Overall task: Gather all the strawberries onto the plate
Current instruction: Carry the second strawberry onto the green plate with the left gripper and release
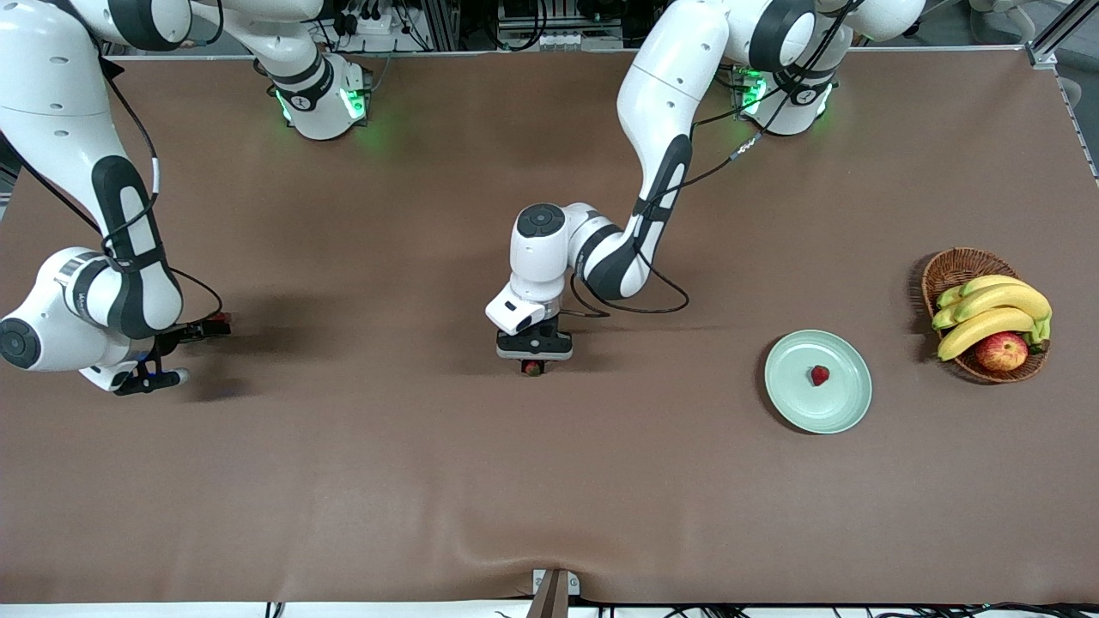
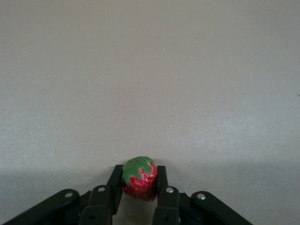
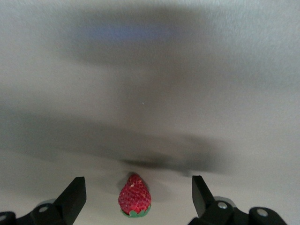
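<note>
My left gripper [image 1: 532,365] is down at the middle of the table, shut on a strawberry [image 2: 139,180]. The black fingers [image 2: 161,176] press the berry's sides, and its green cap shows above them. A second strawberry [image 1: 820,375] lies in the pale mint-green plate [image 1: 846,403] toward the left arm's end. My right gripper [image 1: 159,371] hangs low at the right arm's end, open. A third strawberry [image 3: 135,197] lies on the cloth between its fingers [image 3: 75,194] without touching them. That berry is mostly hidden in the front view.
A brown wicker basket [image 1: 949,268] with bananas [image 1: 996,313] and a red-yellow apple [image 1: 1001,351] stands beside the plate, toward the left arm's end. Brown cloth [image 1: 549,481] covers the whole table.
</note>
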